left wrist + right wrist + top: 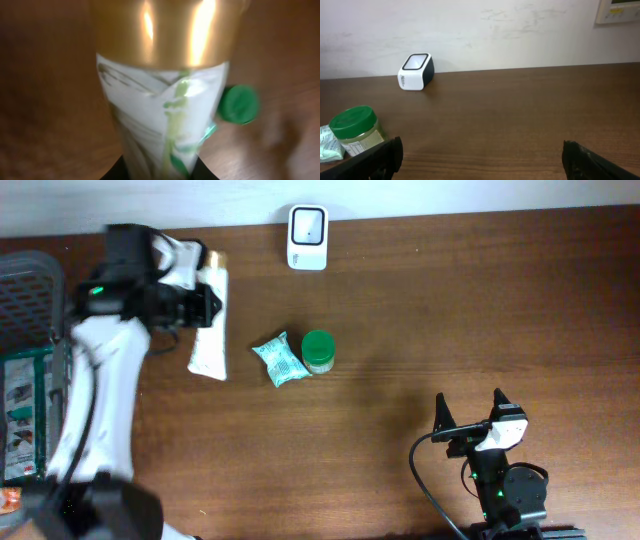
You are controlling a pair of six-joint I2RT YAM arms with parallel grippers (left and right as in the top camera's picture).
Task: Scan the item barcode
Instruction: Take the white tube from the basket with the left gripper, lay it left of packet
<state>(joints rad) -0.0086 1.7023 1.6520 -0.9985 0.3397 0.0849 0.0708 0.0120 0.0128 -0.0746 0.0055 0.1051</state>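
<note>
My left tool (205, 305) pinches the white tube (210, 335) at ten o'clock — bound for the scanner (306, 237) at twelve; right tool (470, 411) spread, idle.

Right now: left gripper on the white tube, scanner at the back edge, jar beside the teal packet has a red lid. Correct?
One slip: the jar has a green lid, not red; the overhead view shows it. The rest stands: left gripper on the white tube, scanner at the back edge, jar beside the teal packet.
</note>
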